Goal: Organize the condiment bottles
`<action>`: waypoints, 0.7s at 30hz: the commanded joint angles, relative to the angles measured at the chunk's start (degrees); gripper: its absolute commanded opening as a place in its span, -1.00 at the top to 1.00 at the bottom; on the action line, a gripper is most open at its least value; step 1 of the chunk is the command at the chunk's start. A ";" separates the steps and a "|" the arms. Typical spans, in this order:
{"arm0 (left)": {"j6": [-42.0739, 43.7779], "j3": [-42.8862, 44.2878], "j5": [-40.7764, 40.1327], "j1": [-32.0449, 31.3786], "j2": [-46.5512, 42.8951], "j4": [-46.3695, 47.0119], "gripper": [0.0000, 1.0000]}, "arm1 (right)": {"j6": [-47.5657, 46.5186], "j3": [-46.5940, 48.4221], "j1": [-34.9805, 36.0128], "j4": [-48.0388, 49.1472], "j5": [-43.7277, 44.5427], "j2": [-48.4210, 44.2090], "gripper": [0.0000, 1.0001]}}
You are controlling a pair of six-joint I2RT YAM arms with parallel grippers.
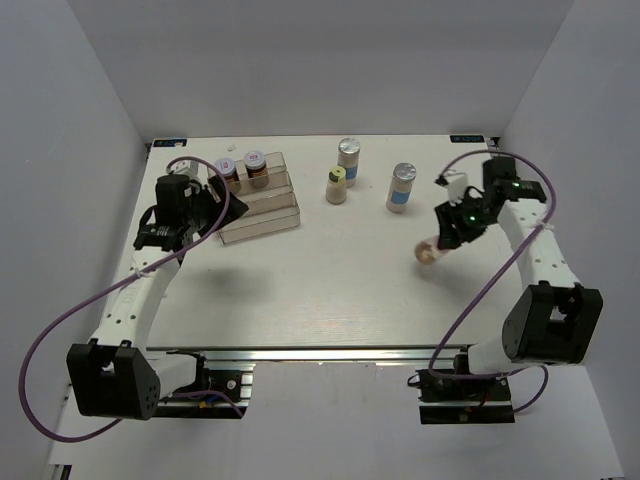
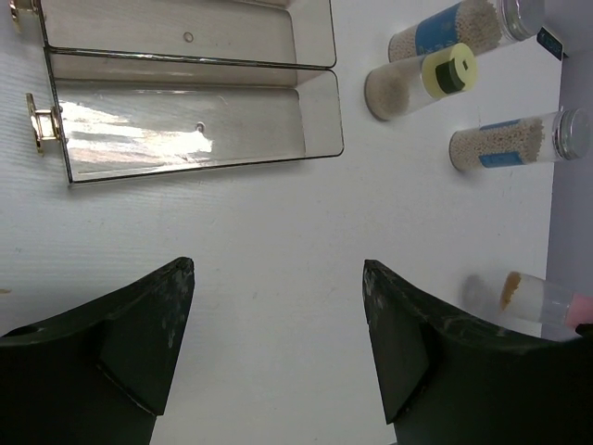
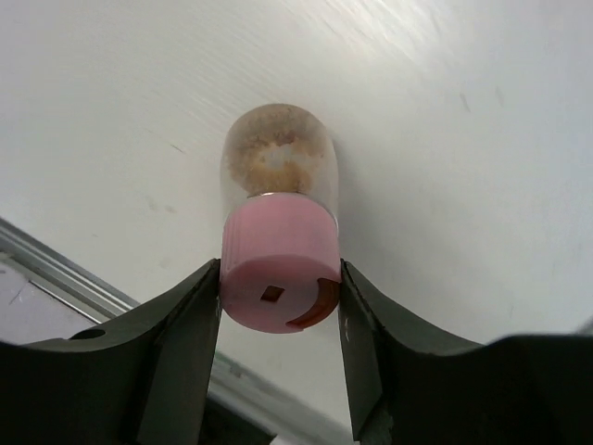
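Observation:
A pink-lidded jar point(image 3: 278, 232) of tan powder is clamped by its lid between the pads of my right gripper point(image 3: 280, 276). It tilts low over the table at the right point(image 1: 428, 252). Its base is clear of the surface. The yellow-lidded jar point(image 1: 338, 185) and two white jars with blue bands point(image 1: 348, 155) point(image 1: 401, 187) stand at the back middle. Two white-lidded jars point(image 1: 229, 170) point(image 1: 257, 168) sit on the top step of the clear rack point(image 1: 265, 210). My left gripper point(image 2: 278, 269) is open over bare table, just short of the rack point(image 2: 185, 130).
White walls close in the table on the left, the back and the right. The rack's two lower steps hold nothing. In the left wrist view the yellow-lidded jar point(image 2: 422, 79) and both white jars point(image 2: 459, 28) point(image 2: 514, 144) lie to the right of the rack.

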 commanded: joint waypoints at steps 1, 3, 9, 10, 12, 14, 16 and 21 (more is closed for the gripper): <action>0.57 3.44 -1.37 -0.21 -0.82 -1.23 -0.66 | -5.67 4.32 11.74 2.06 -10.57 0.75 1.00; 0.65 4.59 -2.77 -0.21 -1.26 -2.11 -0.66 | -4.01 6.95 16.26 4.88 -10.39 2.85 1.00; 0.57 6.52 -8.48 -0.12 -4.68 -5.71 -0.66 | 2.67 29.83 26.91 8.85 -10.30 18.64 1.00; 0.57 6.79 -9.53 -0.12 -4.95 -6.33 -0.66 | 3.37 34.08 28.83 8.68 -10.22 21.12 1.00; 0.57 7.49 -10.33 -0.12 -5.74 -8.17 -0.66 | 5.74 48.17 30.51 7.62 -9.60 29.62 1.00; 0.39 7.75 -11.82 -0.21 -6.88 -8.97 -0.66 | 7.24 57.19 32.97 8.31 -7.68 37.53 1.00; 0.04 7.67 -12.18 -0.21 -7.76 -10.11 -0.66 | 8.30 65.48 35.69 10.86 -5.74 41.17 1.00; -1.54 6.97 -14.64 -0.21 -10.13 -11.78 -0.66 | 9.97 57.08 40.10 28.16 -0.11 41.28 1.00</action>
